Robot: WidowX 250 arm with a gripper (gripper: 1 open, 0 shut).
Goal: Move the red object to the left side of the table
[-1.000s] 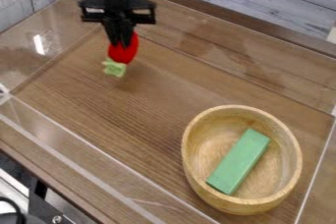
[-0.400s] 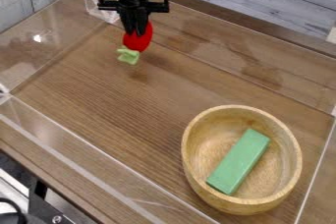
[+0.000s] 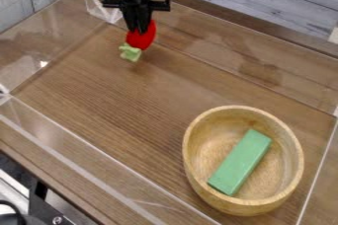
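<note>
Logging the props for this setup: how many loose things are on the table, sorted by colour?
Red: 1, the strawberry toy in the gripper
Green: 1, the block in the bowl
Light wood: 1, the bowl
Total: 3

robot lab: table [image 3: 93, 111] w/ clear acrylic walls [image 3: 27, 111], toy props.

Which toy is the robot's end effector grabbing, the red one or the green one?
The red object, a strawberry-like toy with a light-green stem, is pinched in the end effector at the far left. The green block lies apart in the wooden bowl.
</note>
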